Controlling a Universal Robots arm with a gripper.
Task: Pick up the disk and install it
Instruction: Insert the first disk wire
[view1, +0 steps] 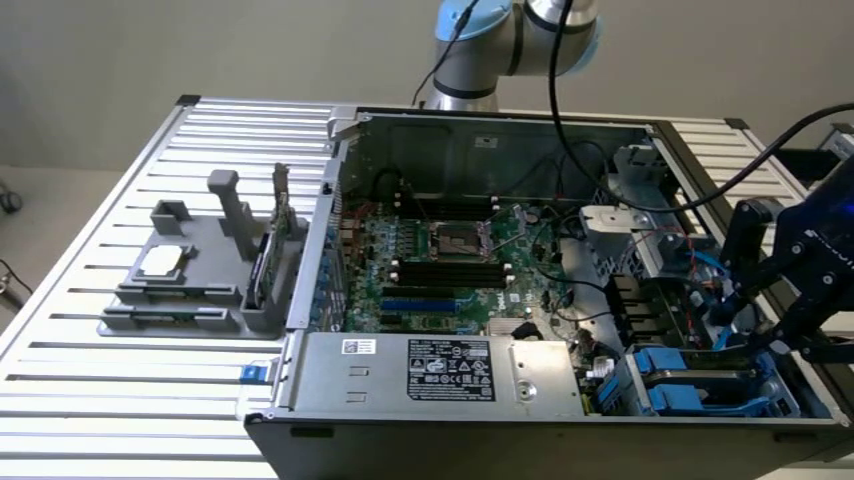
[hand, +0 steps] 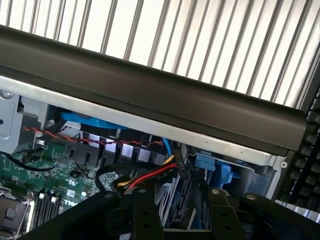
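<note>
In the exterior view my black gripper hangs over the drive bay at the right end of the open computer case. Just below it, blue plastic carrier pieces frame a grey slab, which I take for the disk, seated in the bay. In the wrist view the two black fingers stand apart on either side of a dark narrow edge with blue plastic beside it. A gap shows on each side of that edge. Nothing is clamped between the fingers.
Red, yellow and black cables and a blue cable run close to the bay. The motherboard fills the case's middle and a long grey box with stickers lies along its front. A grey fixture holding a small chip stands on the slatted table.
</note>
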